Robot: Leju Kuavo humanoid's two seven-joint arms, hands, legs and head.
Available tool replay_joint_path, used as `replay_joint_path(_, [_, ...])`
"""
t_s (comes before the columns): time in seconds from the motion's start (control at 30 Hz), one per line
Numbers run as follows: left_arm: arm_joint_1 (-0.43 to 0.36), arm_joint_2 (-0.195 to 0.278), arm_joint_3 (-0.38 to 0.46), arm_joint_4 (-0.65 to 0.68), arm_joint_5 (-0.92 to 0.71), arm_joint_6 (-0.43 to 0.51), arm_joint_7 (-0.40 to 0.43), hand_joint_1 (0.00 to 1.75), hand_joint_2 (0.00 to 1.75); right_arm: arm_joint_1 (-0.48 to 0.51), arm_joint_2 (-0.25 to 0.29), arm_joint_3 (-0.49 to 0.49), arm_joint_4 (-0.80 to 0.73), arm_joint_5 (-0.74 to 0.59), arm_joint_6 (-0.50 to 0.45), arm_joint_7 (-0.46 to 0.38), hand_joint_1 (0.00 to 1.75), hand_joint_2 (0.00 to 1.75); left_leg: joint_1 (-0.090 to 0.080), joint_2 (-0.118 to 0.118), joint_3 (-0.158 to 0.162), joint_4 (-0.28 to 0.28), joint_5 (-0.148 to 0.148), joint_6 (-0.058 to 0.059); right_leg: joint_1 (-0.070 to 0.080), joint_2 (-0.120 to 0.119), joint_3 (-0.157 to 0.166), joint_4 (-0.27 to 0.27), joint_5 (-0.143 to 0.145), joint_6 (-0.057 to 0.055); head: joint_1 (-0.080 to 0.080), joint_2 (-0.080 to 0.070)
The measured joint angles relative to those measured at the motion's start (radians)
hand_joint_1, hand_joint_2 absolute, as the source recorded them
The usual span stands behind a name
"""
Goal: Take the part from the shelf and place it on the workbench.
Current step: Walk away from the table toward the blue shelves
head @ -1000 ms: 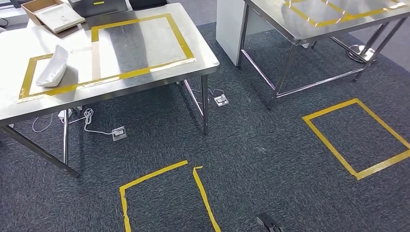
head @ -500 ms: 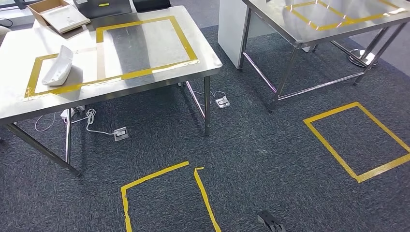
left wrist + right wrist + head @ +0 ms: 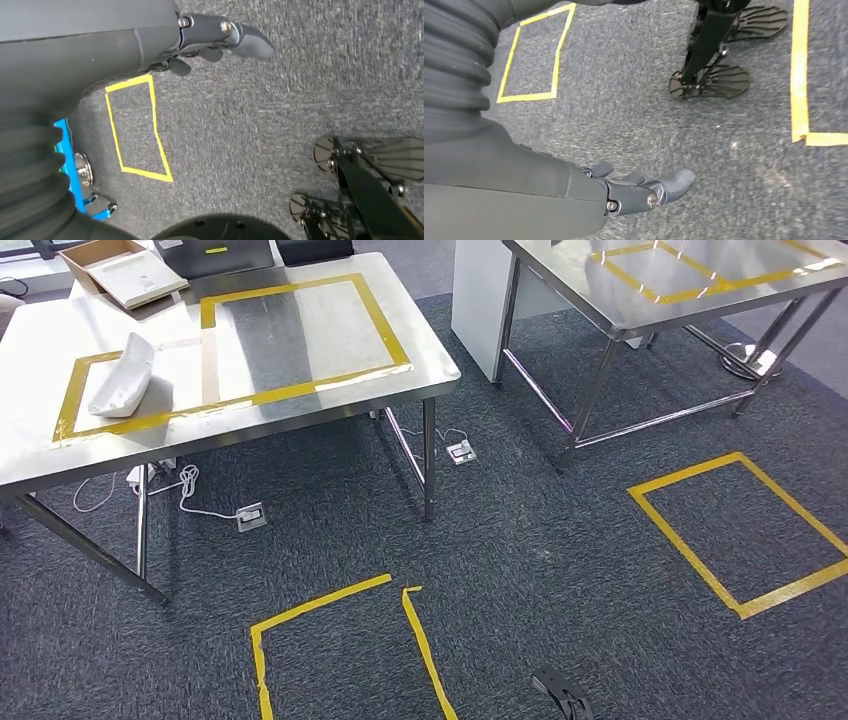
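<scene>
A white curved part [image 3: 122,388] lies on the steel workbench [image 3: 30,350] at the left, inside the smaller yellow-taped rectangle beside a larger taped rectangle [image 3: 300,335]. Both my arms hang down over the dark carpet. In the left wrist view my left hand [image 3: 220,37] holds nothing, its thumb stretched out and its fingers loosely apart. My right hand [image 3: 644,190] is likewise empty, with its fingers extended above the floor.
A second steel table [image 3: 600,290] with yellow tape stands at the back right, next to a white cabinet [image 3: 475,300]. A cardboard box [image 3: 120,275] sits at the workbench's far edge. Yellow tape squares [image 3: 685,550] [image 3: 420,640] mark the carpet. Cables and a floor socket [image 3: 250,515] lie under the workbench.
The whole picture has shifted slightly to the right, so the camera has moved a little. The part stays in its place on the workbench.
</scene>
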Motion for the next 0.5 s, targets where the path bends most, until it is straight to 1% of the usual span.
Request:
replay_joint_path(0.03, [0.004,-0.001,0.0,-0.005,0.001,-0.004,-0.005,0.0,1.31,0.005,-0.001,0.026,-0.004,-0.026,0.0,-0.003,0.0,1.75,0.0,0.0,0.0,0.0,0.0,0.0,0.0,0.0,0.0,0.0,0.0,0.0,0.0,0.0])
replay_joint_path(0.13, [0.017,-0.006,0.0,-0.02,0.003,-0.018,-0.022,0.0,0.0,0.02,-0.006,0.106,-0.017,-0.108,0.0,-0.014,0.0,0.44,0.0,0.0,0.0,0.0,0.0,0.0,0.0,0.0,0.0,0.0,0.0,0.0,0.0,0.0])
replay_joint_path(0.17, [0.021,-0.007,0.0,-0.026,0.005,-0.023,-0.027,0.0,0.0,0.025,-0.007,0.132,-0.021,-0.135,0.0,-0.018,0.0,0.0,0.0,0.0,0.0,0.0,0.0,0.0,0.0,0.0,0.0,0.0,0.0,0.0,0.0,0.0])
replay_joint_path(0.5, [0.063,-0.022,0.0,-0.075,0.011,-0.067,-0.08,0.0,0.0,0.073,-0.02,0.394,-0.063,-0.401,0.0,-0.053,0.0,0.0,0.0,0.0,0.0,0.0,0.0,0.0,0.0,0.0,0.0,0.0,0.0,0.0,0.0,0.0])
